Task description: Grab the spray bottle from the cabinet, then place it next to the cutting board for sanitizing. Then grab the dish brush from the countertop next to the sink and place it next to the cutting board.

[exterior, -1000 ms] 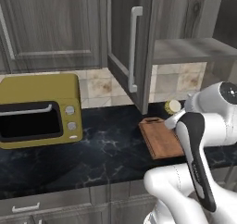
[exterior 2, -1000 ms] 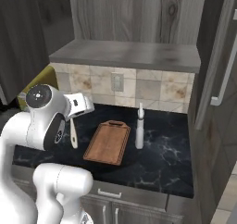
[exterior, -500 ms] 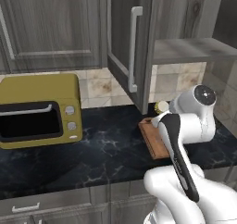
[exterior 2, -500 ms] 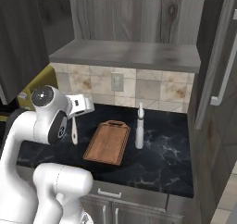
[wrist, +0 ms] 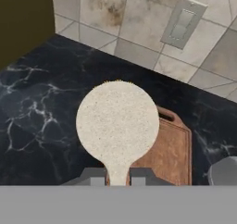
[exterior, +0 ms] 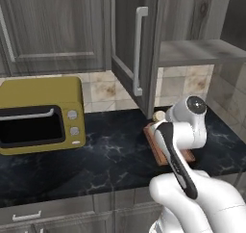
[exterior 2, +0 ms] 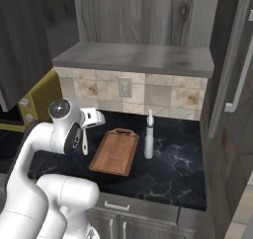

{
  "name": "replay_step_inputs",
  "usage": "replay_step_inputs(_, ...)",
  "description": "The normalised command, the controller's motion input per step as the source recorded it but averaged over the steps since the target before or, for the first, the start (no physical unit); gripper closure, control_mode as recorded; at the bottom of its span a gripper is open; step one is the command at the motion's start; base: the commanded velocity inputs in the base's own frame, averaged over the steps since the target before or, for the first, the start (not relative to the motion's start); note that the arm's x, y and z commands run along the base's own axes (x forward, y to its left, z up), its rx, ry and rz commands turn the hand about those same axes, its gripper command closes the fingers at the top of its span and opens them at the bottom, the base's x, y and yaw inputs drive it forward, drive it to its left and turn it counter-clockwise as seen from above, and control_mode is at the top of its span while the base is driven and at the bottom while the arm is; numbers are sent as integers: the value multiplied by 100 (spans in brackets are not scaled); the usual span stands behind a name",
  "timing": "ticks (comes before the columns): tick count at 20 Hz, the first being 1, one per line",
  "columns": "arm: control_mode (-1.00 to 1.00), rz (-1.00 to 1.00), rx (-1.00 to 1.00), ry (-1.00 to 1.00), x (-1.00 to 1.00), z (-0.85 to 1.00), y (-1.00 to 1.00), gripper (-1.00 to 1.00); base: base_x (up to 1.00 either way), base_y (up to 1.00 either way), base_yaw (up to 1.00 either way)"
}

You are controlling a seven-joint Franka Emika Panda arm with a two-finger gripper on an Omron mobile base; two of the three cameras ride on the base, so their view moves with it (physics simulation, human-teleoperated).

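Dish brush (wrist: 117, 121) in gripper (wrist: 117, 177) — above cutting board (exterior 2: 114, 151)

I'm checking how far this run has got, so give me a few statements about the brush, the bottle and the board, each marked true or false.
1. The gripper is shut on the dish brush. True.
2. The spray bottle is still on the shelf inside the cabinet. False: it stands upright on the countertop, beside the cutting board.
3. The dish brush lies flat on the cutting board. False: it is held in the air; in the right base view its handle hangs down beside the board's edge.
4. The cabinet door stands open. True.
5. The yellow oven sits right of the cutting board in the left base view. False: it sits to the left.
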Motion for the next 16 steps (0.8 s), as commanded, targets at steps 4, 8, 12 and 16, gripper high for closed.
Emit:
replay_step_inputs(4,-100,0,9,2,43,-63,6,100,0,0,0)
replay_step_inputs(8,-100,-2,12,8,48,-58,18,100,0,0,0)
replay_step_inputs(12,-100,-15,9,12,32,-32,32,100,0,0,0)
replay_step_inputs(16,-100,-14,0,13,25,-7,29,100,0,0,0)
